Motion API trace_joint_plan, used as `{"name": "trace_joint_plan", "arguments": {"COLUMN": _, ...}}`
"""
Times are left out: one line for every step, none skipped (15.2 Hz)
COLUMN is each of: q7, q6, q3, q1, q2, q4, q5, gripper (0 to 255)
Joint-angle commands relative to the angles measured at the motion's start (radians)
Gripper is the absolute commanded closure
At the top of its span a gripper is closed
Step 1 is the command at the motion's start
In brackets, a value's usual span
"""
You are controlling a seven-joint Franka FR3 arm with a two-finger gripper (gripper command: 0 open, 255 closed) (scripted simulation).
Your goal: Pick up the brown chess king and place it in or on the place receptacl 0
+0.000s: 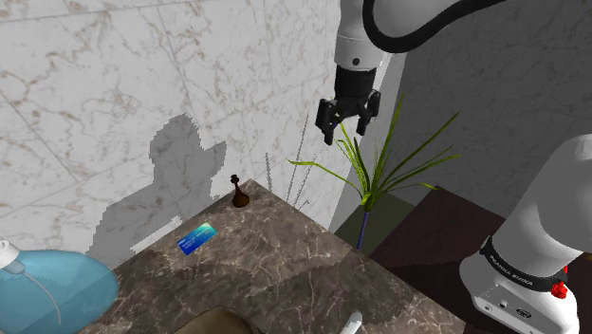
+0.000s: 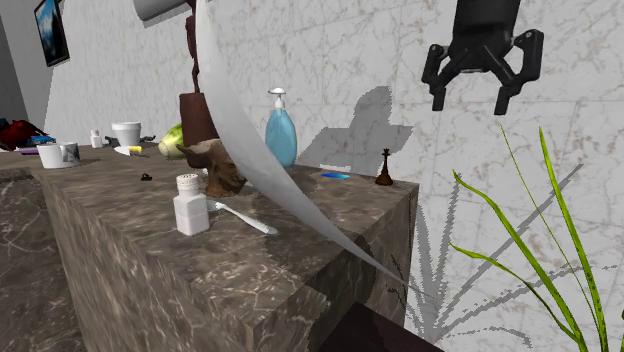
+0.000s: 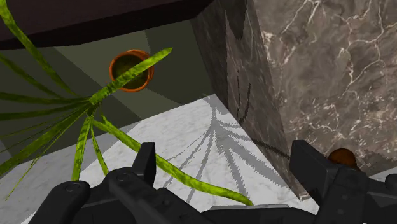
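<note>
The surface (image 1: 304,256) was mottled brown stone, the wall (image 1: 95,85) pale veined marble, the chess king (image 1: 240,195) smooth dark brown.

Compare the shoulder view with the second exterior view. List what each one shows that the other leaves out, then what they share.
The shoulder view adds the robot's white base at its lower right. The second exterior view adds a white shaker, a white cup and a wall screen farther along the counter. Both show the open gripper raised, empty, clear of the brown chess king, which stands upright near the counter's corner, along with a blue card, a blue soap bottle and the green plant.
</note>
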Motion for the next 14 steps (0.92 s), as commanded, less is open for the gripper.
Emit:
{"name": "trace_joint_plan", "arguments": {"q7": 0.053, "q6": 0.063, "q3": 0.042, "q1": 0.007, "q2": 0.064, "q4": 0.021, "q5": 0.006, "gripper": 0}}
{"name": "trace_joint_plan", "arguments": {"q7": 0.076, "q6": 0.088, "q3": 0.059, "q1": 0.008, "q2": 0.096, "q4": 0.036, "q5": 0.004, "gripper": 0}}
{"name": "trace_joint_plan", "arguments": {"q7": 0.1, "q6": 0.113, "q3": 0.077, "q1": 0.007, "q2": 0.128, "q4": 0.052, "q5": 0.0, "gripper": 0}}
{"name": "trace_joint_plan", "arguments": {"q7": 0.125, "q6": 0.137, "q3": 0.093, "q1": 0.007, "q2": 0.162, "q4": 0.069, "q5": -0.007, "gripper": 0}}
{"name": "trace_joint_plan", "arguments": {"q7": 0.15, "q6": 0.16, "q3": 0.11, "q1": 0.006, "q2": 0.196, "q4": 0.087, "q5": -0.015, "gripper": 0}}
{"name": "trace_joint_plan", "arguments": {"q7": 0.176, "q6": 0.182, "q3": 0.126, "q1": 0.005, "q2": 0.23, "q4": 0.107, "q5": -0.026, "gripper": 0}}
{"name": "trace_joint_plan", "arguments": {"q7": 0.204, "q6": 0.203, "q3": 0.142, "q1": 0.004, "q2": 0.266, "q4": 0.129, "q5": -0.04, "gripper": 0}}
{"name": "trace_joint_plan", "arguments": {"q7": 0.232, "q6": 0.223, "q3": 0.157, "q1": 0.003, "q2": 0.302, "q4": 0.151, "q5": -0.056, "gripper": 0}}
{"name": "trace_joint_plan", "arguments": {"q7": 0.262, "q6": 0.241, "q3": 0.171, "q1": 0.002, "q2": 0.338, "q4": 0.175, "q5": -0.074, "gripper": 0}}
{"name": "trace_joint_plan", "arguments": {"q7": 0.292, "q6": 0.258, "q3": 0.184, "q1": 0.002, "q2": 0.376, "q4": 0.201, "q5": -0.096, "gripper": 0}}
{"name": "trace_joint_plan", "arguments": {"q7": 0.324, "q6": 0.273, "q3": 0.195, "q1": 0.004, "q2": 0.414, "q4": 0.227, "q5": -0.119, "gripper": 0}}
{"name": "trace_joint_plan", "arguments": {"q7": 0.356, "q6": 0.287, "q3": 0.205, "q1": 0.006, "q2": 0.452, "q4": 0.255, "q5": -0.145, "gripper": 0}}
{"name": "trace_joint_plan", "arguments": {"q7": 0.389, "q6": 0.298, "q3": 0.214, "q1": 0.009, "q2": 0.491, "q4": 0.285, "q5": -0.173, "gripper": 0}}
{"name": "trace_joint_plan", "arguments": {"q7": 0.422, "q6": 0.308, "q3": 0.22, "q1": 0.015, "q2": 0.53, "q4": 0.316, "q5": -0.202, "gripper": 0}}
